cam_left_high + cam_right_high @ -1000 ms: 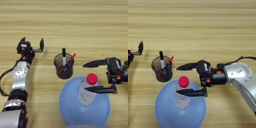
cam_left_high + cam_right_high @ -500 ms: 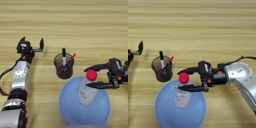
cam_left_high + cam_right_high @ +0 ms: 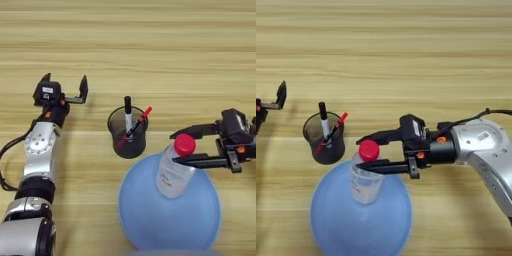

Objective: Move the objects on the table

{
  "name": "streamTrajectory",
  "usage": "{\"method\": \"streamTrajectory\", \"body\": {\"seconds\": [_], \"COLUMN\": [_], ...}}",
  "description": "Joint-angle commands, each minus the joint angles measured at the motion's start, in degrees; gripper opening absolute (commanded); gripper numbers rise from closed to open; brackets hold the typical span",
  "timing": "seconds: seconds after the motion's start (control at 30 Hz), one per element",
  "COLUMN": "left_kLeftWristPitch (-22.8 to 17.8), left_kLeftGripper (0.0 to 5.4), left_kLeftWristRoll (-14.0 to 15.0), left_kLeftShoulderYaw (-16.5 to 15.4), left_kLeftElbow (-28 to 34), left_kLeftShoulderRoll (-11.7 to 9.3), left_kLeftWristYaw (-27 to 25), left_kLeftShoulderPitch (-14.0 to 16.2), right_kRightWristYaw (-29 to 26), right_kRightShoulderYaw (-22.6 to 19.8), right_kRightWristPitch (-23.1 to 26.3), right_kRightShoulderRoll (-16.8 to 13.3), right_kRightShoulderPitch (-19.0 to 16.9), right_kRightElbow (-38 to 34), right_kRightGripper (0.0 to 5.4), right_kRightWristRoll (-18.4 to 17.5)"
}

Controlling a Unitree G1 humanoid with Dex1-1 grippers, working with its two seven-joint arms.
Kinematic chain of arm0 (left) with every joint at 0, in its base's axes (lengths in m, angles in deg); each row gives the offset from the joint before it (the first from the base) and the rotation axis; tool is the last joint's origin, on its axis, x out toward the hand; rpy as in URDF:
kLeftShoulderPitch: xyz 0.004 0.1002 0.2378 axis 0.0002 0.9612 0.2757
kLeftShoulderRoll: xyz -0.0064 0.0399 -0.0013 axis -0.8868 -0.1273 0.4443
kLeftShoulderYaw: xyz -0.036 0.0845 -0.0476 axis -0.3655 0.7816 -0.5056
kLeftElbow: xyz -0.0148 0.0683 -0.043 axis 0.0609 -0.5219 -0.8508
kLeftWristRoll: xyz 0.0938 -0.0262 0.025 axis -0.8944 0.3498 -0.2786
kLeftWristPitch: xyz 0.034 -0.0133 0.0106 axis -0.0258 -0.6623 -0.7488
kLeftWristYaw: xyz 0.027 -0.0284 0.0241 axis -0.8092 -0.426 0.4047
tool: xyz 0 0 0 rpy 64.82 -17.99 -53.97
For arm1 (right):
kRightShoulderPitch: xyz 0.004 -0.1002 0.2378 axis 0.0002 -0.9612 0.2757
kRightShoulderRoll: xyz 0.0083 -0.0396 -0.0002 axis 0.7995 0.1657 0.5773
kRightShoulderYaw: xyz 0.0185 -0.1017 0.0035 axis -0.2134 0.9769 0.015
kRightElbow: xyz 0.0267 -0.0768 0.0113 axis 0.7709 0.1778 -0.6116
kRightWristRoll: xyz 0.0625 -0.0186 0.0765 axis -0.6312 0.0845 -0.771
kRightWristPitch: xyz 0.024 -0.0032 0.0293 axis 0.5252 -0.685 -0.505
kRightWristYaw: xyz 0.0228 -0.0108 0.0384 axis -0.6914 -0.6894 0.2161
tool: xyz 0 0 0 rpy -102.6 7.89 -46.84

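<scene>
A small clear bottle (image 3: 172,172) with a red cap and white label stands, slightly tilted, on the far part of the light-blue plate (image 3: 150,225). My right gripper (image 3: 359,154) reaches in from the right, one finger on each side of the bottle's neck just below the cap, closed against it. A dark translucent cup (image 3: 128,141) sits on the wooden table (image 3: 150,45) just beyond the plate's left rim. It holds a black-capped marker (image 3: 128,107) and a red-capped marker (image 3: 144,114). My left gripper (image 3: 64,85) stays open at the far left, away from everything.
My left forearm (image 3: 39,150) lies along the table's left side. My right arm (image 3: 481,150) comes in from the right edge. The plate reaches down to the near edge of the picture.
The right gripper's fingers have closed in from wide apart onto the bottle's neck. The bottle has shifted a little away from me and tilted. The left arm has not moved.
</scene>
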Motion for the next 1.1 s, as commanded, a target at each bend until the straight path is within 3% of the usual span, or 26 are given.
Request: {"method": "streamTrajectory", "body": {"seconds": [0.03,0.13,0.37,0.63,0.73,0.9,1.1], "left_kLeftWristPitch": [0.9,1.5,2.7,4.1,4.1,1.5,-10.8], "left_kLeftGripper": [5.4,5.4,5.4,5.4,5.4,5.4,5.4], "left_kLeftWristRoll": [-0.4,0.0,0.7,1.4,3.2,9.9,23.9], "left_kLeftShoulderYaw": [0.2,0.3,0.7,0.6,0.3,0.9,1.7], "left_kLeftElbow": [0.0,0.4,2.8,5.5,9.3,19.6,33.5], "left_kLeftShoulderRoll": [-0.3,-0.3,0.0,-0.4,-1.1,-3.1,-5.9], "left_kLeftWristYaw": [-0.6,-1.5,-3.9,-6.5,-9.0,-16.8,-28.2], "left_kLeftShoulderPitch": [-1.1,-1.1,-0.9,-0.8,-1.0,-0.4,1.5], "right_kRightWristYaw": [1.0,3.6,11.8,16.1,17.5,17.9,17.4], "right_kRightShoulderYaw": [-3.7,-6.7,-12.1,-13.4,-12.9,-12.1,-11.4], "right_kRightWristPitch": [1.7,5.3,12.5,14.2,14.7,15.3,15.4], "right_kRightShoulderRoll": [0.5,1.0,1.2,0.9,0.9,0.9,0.9], "right_kRightShoulderPitch": [3.8,6.7,12.9,16.5,17.7,18.8,19.6], "right_kRightElbow": [-1.0,-1.1,1.0,3.0,3.8,4.7,5.7], "right_kRightGripper": [1.87,1.87,1.87,1.87,1.87,1.87,1.87], "right_kRightWristRoll": [-4.1,-8.8,-14.5,-12.3,-11.3,-9.8,-8.1]}}
